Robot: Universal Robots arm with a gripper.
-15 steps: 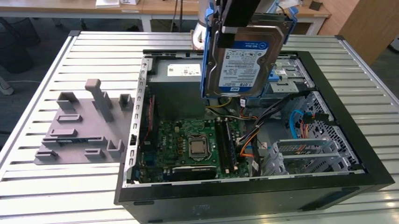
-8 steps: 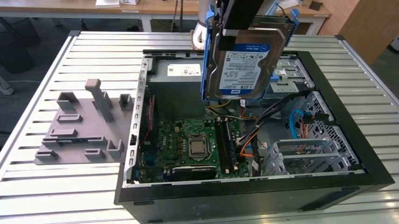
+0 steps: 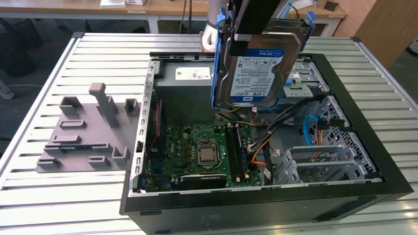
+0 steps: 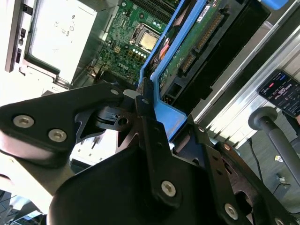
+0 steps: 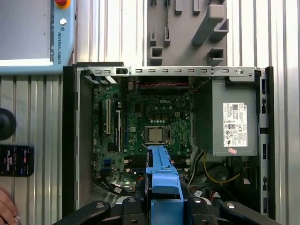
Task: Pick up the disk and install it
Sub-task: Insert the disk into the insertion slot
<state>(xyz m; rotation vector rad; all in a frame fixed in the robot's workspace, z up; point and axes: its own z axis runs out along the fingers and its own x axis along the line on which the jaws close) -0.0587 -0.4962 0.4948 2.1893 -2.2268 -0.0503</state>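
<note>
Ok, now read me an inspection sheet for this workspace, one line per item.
Surface: slatted metal table, carrying the open computer case.
Job's things: disk in blue frame, held upright above the case, not yet seated.
Clutter: grey fixture plate on the table, at the exterior view's left of the case.
Grippers: gripper shut on the disk's frame.
Cables: coloured wires inside the case.
Surroundings: pendant, phone and a hand near the case; desks behind.
</note>
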